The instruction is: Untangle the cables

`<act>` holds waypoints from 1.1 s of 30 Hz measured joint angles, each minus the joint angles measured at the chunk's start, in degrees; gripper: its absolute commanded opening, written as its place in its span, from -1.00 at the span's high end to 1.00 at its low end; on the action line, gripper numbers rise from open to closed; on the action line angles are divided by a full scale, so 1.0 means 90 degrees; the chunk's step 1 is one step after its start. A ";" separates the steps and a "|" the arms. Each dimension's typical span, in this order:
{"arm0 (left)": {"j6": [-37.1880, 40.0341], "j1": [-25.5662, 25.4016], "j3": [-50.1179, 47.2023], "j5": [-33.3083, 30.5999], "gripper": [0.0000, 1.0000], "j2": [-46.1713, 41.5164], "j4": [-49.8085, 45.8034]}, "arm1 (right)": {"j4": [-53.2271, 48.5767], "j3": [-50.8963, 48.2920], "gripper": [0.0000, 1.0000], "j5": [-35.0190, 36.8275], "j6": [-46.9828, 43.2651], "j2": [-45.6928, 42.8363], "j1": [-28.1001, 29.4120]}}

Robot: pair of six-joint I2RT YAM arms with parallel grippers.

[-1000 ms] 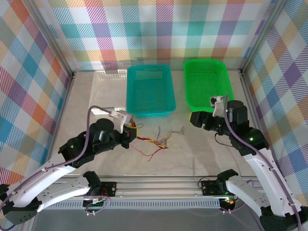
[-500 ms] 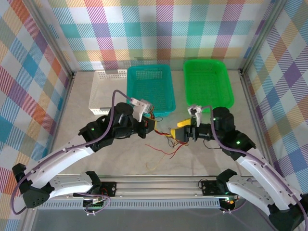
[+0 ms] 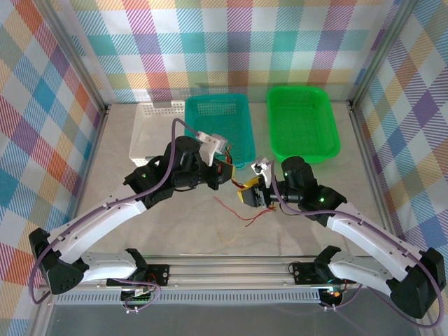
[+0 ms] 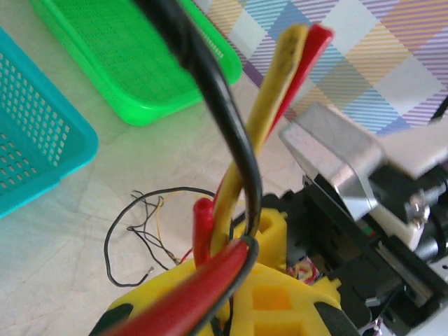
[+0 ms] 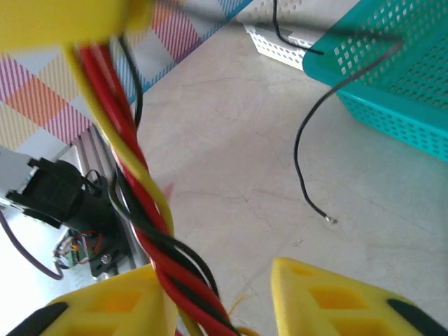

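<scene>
From above, the left gripper [image 3: 225,173] and the right gripper [image 3: 252,194] meet near the middle of the table [image 3: 115,157], just in front of the teal basket [image 3: 217,133]. The green basket [image 3: 302,122] and the white basket [image 3: 150,133] sit along the far edge too. The cables [image 3: 240,183] hang between the two grippers, and a few red strands [image 3: 250,218] trail down onto the table. In the left wrist view, the left gripper [image 4: 234,276] is pinched tight on the cables [image 4: 241,161]. They are black, yellow and red, and it lifts them so they hang free. A thin black wire [image 4: 129,234] lies loose on the table below. In the right wrist view, the right gripper [image 5: 224,308] has its jaws wide apart. The twisted cables [image 5: 143,210] run down between its fingers [image 5: 336,297], close to one side and not squeezed. I think it is there to grab a second spot, so the two can pull the bunch apart. Half a second ago the grippers were farther apart. Now the right one has slid in close to the left.
</scene>
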 measured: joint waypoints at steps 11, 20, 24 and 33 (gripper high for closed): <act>-0.0333 0.0716 0.0175 0.0352 -0.29 0.0017 0.0056 | 0.0289 -0.0066 1.00 0.0274 0.0432 -0.0386 0.0024; -0.1379 0.0699 -0.1270 0.0882 -0.40 -0.1260 0.0916 | 0.0493 -0.0039 1.00 0.0780 0.1180 -0.0430 0.0000; -0.1729 0.0486 -0.2176 0.1020 -0.40 -0.1785 0.1265 | 0.0508 0.0206 1.00 0.0855 0.1579 -0.0430 -0.0036; -0.2424 -0.0233 -0.3480 0.1078 -0.41 -0.1715 0.2361 | 0.0721 0.0595 1.00 0.0741 0.2455 -0.0330 -0.0078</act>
